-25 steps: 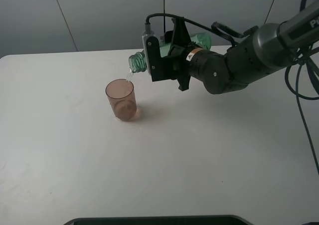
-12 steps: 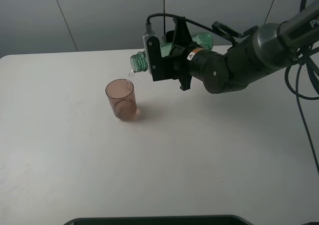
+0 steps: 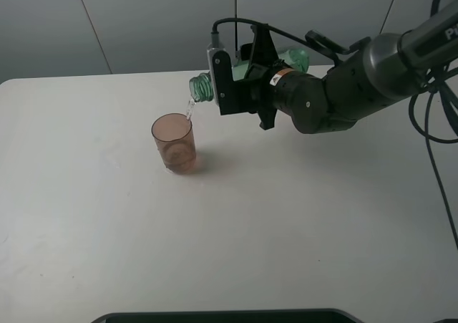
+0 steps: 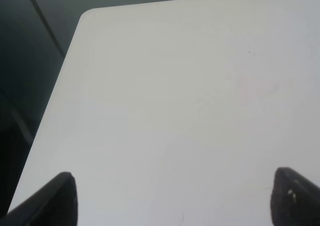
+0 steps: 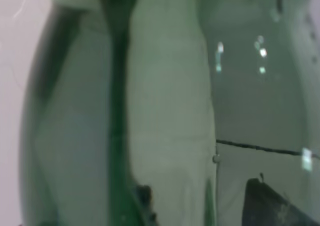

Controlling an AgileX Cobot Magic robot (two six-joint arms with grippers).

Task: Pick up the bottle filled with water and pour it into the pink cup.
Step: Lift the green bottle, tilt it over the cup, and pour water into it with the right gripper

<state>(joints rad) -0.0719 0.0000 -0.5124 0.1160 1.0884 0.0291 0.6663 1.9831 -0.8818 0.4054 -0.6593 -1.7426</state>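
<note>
In the exterior high view my right gripper (image 3: 243,76) is shut on the green-tinted bottle (image 3: 202,88) and holds it tipped on its side, neck toward the left. A thin stream of water (image 3: 189,110) falls from its mouth into the pink cup (image 3: 174,142), which stands upright on the white table (image 3: 215,230) below and left of the neck. The right wrist view is filled by the bottle's green body (image 5: 160,105). The left wrist view shows only my left fingertips (image 4: 55,196), wide apart over bare table; the left gripper does not show in the exterior high view.
The table's far left corner and edge (image 4: 85,15) show in the left wrist view. A dark object edge (image 3: 229,314) lies at the table's front. Cables (image 3: 429,122) hang at the right.
The bottle's neck has risen slightly and shifted a little right over the cup while water keeps pouring. The cup has not moved.
</note>
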